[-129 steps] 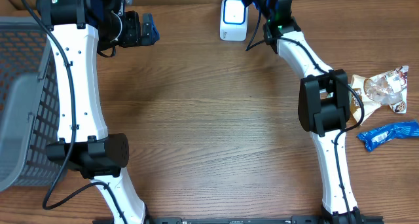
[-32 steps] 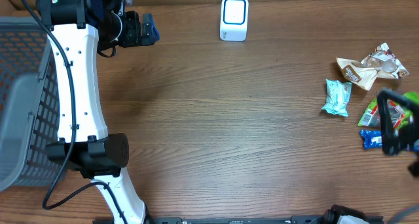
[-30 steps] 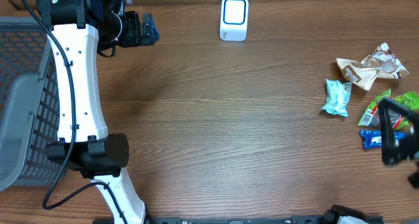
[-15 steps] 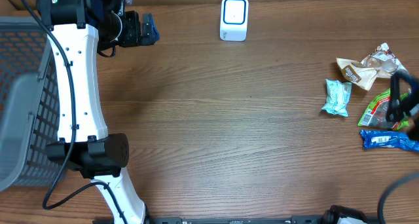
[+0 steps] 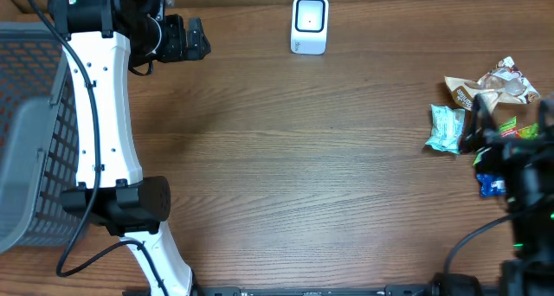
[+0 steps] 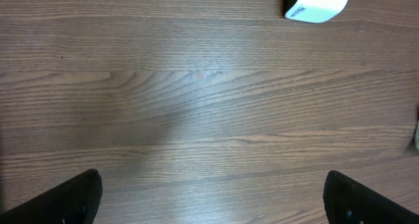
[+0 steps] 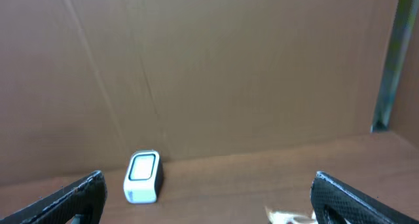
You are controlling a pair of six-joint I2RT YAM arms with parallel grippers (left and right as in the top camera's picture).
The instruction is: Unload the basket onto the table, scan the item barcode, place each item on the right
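Observation:
The white barcode scanner [image 5: 309, 23] stands at the back middle of the table, also in the left wrist view as the scanner [image 6: 315, 2] and in the right wrist view as the scanner [image 7: 142, 177]. The items lie at the right: a teal packet [image 5: 446, 127], a tan and clear wrapper [image 5: 489, 86], a green packet [image 5: 518, 125] and a blue packet [image 5: 487, 186]. My right gripper [image 5: 511, 121] hovers over them, open and empty, facing the back wall; its jaws [image 7: 209, 209] frame the scanner. My left gripper [image 5: 192, 38] is open and empty at the back left, above bare wood [image 6: 213, 211].
A grey mesh basket [image 5: 26, 131] fills the left edge. A brown cardboard wall [image 7: 216, 73] closes the back of the table. The right arm's dark body [image 5: 528, 183] covers part of the green and blue packets.
My right arm has swung from the scanner up and to the right over the packets. The left arm has stayed in place.

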